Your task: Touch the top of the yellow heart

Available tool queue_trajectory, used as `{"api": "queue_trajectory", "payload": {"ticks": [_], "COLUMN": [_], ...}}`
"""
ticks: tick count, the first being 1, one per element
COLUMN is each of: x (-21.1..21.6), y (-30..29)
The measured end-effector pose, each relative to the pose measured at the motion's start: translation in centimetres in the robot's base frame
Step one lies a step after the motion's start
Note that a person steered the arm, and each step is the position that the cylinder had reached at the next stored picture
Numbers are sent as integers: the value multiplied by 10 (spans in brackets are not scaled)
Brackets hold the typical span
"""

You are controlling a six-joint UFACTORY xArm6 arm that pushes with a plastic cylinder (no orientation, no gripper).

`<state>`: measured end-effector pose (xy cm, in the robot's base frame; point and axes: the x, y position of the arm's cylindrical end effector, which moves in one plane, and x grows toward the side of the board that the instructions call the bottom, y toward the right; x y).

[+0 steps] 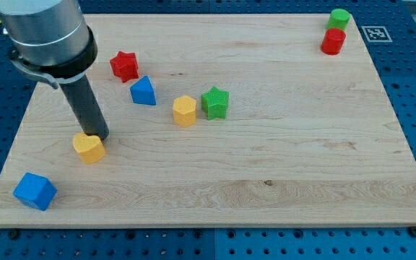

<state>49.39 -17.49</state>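
The yellow heart (89, 148) lies on the wooden board (266, 159) at the view's left. My tip (100, 136) stands at the heart's upper right edge, touching or almost touching its top side. The dark rod rises from there to the arm's grey body at the view's top left.
A red star (124, 66) and a blue triangular block (143, 91) lie above and right of the tip. A yellow hexagon (184, 110) stands just left of a green star (214, 102). A blue cube (35, 191) sits at bottom left. A green cylinder (339, 18) and a red cylinder (333, 41) sit at top right.
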Motion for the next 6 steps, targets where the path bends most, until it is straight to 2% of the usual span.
{"api": "queue_trajectory", "payload": {"ticks": [2, 3, 4, 5, 6], "x": [7, -44, -65, -61, -60], "y": [-33, -41, -64, -99, -99]}}
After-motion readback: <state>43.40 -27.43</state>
